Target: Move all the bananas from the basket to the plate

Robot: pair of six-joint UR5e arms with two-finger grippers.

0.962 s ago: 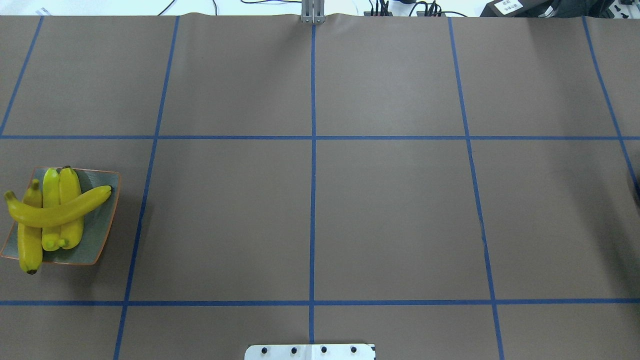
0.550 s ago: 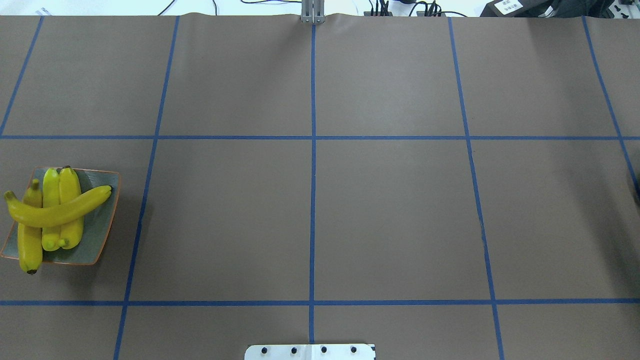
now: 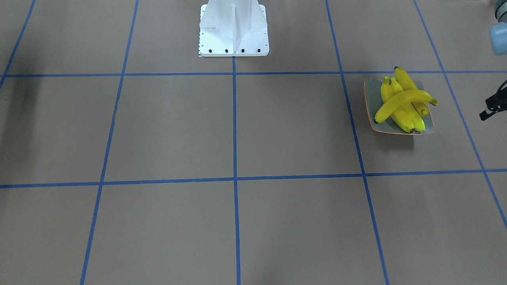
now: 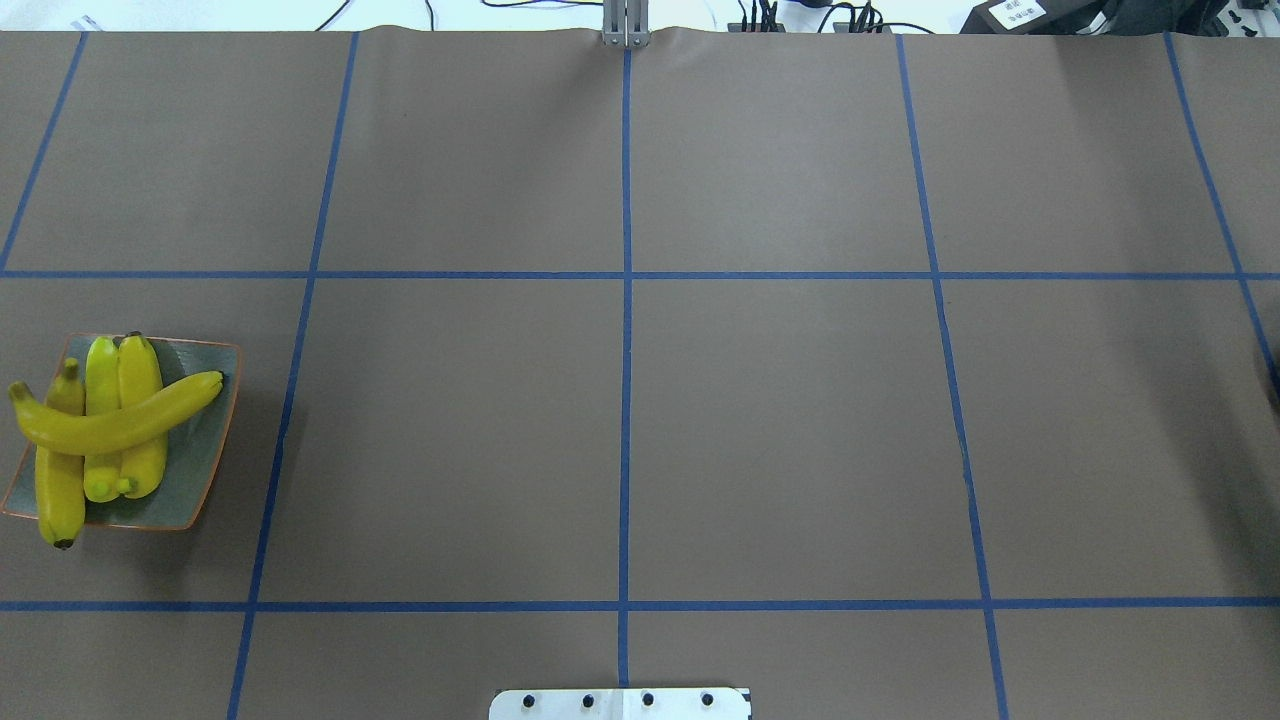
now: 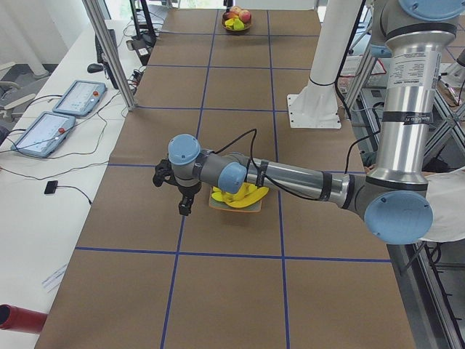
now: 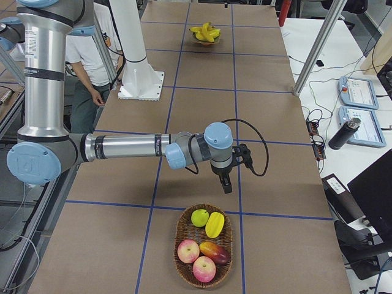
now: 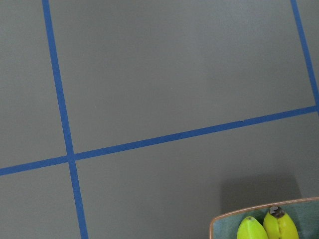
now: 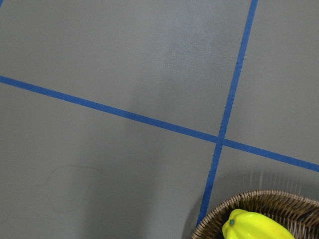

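Overhead exterior: bananas (image 4: pixel 110 425) on plate (image 4: pixel 195 470), unmoved since.

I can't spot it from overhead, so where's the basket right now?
The wicker basket sits at the table's end on the robot's right, nearest the camera in the exterior right view, just past the right gripper.

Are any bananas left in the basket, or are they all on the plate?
All out: four bananas lie on the plate; the basket holds only other fruit.

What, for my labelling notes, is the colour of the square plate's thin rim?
Orange, edging the shallow grey-blue square plate; clearest in the overhead exterior view.
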